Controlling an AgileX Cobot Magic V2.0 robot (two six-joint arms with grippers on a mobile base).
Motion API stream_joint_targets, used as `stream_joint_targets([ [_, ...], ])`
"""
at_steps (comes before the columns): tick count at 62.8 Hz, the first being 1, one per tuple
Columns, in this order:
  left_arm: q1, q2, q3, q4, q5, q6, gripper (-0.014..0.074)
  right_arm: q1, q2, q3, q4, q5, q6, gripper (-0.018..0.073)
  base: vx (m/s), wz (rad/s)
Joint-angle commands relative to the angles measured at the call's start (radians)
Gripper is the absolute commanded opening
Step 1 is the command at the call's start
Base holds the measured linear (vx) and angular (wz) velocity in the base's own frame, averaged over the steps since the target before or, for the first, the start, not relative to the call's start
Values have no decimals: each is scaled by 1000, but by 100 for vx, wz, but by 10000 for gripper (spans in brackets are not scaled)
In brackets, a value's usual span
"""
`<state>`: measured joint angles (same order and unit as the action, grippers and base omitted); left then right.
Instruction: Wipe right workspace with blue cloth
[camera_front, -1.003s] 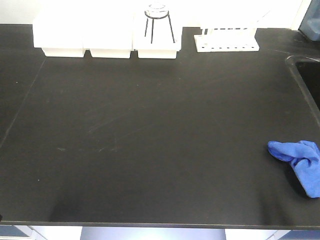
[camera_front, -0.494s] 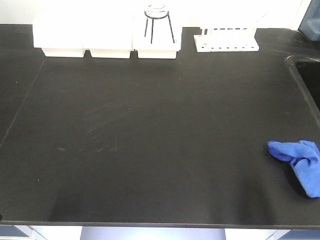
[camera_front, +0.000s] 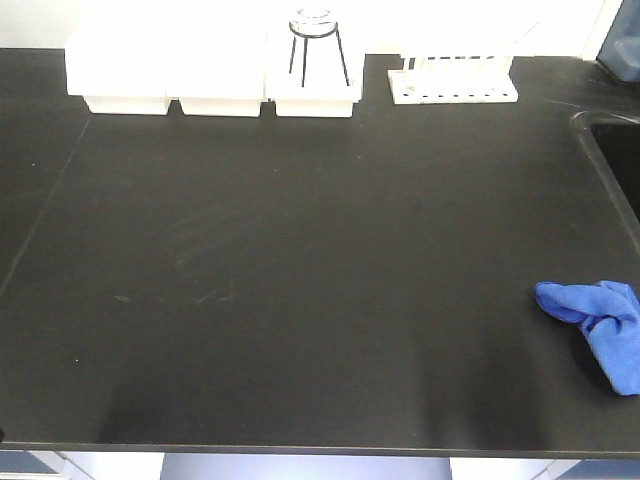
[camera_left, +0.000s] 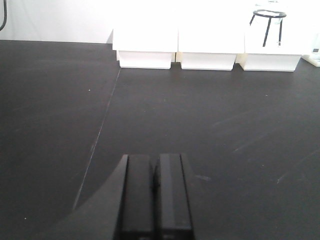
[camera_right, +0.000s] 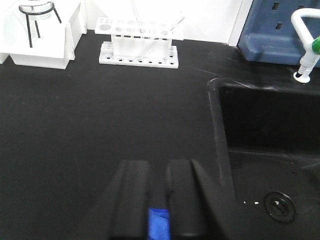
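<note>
The right gripper (camera_right: 159, 167) is partly open and holding nothing – the cloth is lying at the benchtop's (camera_front: 300, 250) right edge – so lifting is likely risking a slip (left gripper (camera_left: 155, 160) closed, empty).

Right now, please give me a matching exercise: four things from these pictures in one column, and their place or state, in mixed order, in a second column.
Things:
1. blue cloth
2. white tube rack
3. sink
4. left claw

Places or states:
A. shut, holding nothing
B. standing at the back edge of the bench
C. lying at the right side of the bench, toward the front
D. sunk into the bench at the right, black inside

Pairs: 1-C, 2-B, 3-D, 4-A
</note>
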<state>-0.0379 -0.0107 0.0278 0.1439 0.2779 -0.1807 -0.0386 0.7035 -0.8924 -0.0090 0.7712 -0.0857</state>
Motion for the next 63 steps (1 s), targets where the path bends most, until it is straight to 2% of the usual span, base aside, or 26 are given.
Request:
stream_joint_targets([
  [1,-4,-16,30,1,-79,-8,-6,0,5,-35,-36,-89,-15,395,0,0],
  [10,-4,-16,30,1,-79,-8,-6,0,5,-35,-67,-136,-11,638,0,0],
  [15,-4,-16,30,1,-79,-8,-6,-1,8,-35,-73,-126,28,692,0,0],
  [18,-4,-16,30,1,-79,-8,-6,-8,32,-35,-93,-100,86,692,0,0],
  [23,-4,-16,30,1,-79,-8,-6,-32,92,-35,-183,-33,182,680,0,0],
  [29,-4,-16,30,1,-79,-8,-6,-68,205,-35,-244,36,233,654,0,0],
  [39,-4,-16,30,1,-79,-8,-6,-90,422,-35,-238,98,232,611,0,0],
  [54,-4,-16,30,1,-79,-8,-6,-90,667,-35,-170,93,220,593,0,0],
  [63,-4,-16,30,1,-79,-8,-6,-90,767,-35,-164,83,217,593,0,0],
])
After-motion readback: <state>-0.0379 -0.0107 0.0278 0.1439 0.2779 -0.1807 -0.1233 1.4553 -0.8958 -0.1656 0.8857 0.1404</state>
